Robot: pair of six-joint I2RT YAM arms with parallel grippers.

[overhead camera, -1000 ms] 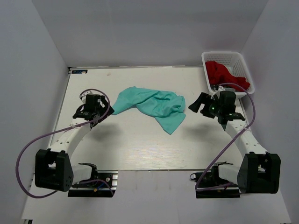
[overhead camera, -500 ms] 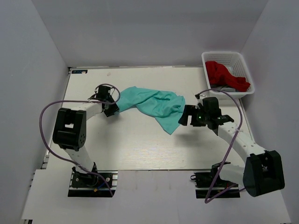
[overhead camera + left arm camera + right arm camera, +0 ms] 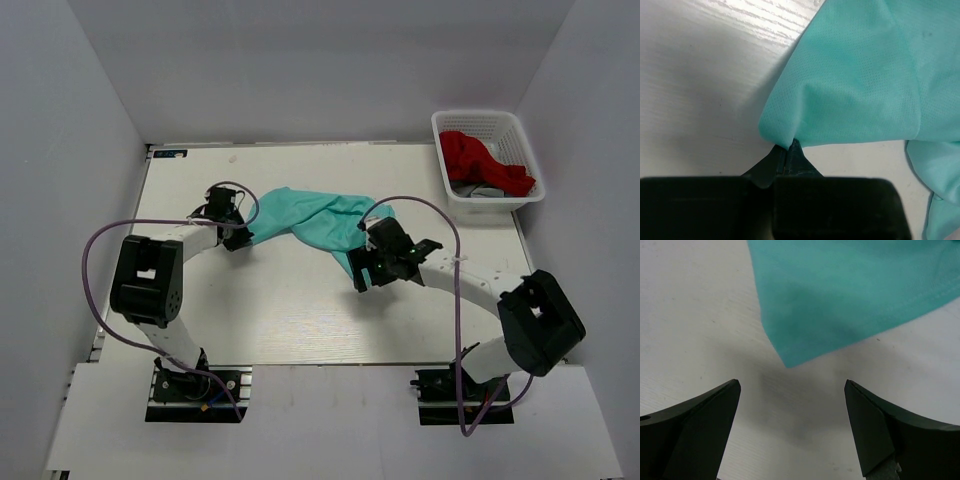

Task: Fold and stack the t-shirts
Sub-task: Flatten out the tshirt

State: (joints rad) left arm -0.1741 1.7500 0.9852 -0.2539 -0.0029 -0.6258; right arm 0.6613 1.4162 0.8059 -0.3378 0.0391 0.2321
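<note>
The right claw (image 3: 791,386), spread wide, faces a pointed corner of the t-shirt (image 3: 850,295) at frame centre, just ahead of its tips; the left claw (image 3: 789,146) stands clenched on the opposite corner.

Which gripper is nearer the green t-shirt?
Left. The left gripper is shut on a corner of the t-shirt; the right gripper is open, just short of another corner.

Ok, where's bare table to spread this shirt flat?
Biggest bare patch: the near table, between the turquoise shirt and the arm bases. A narrower strip runs behind the shirt along the far edge. Crowded: around the left hand, right hand and basket.
</note>
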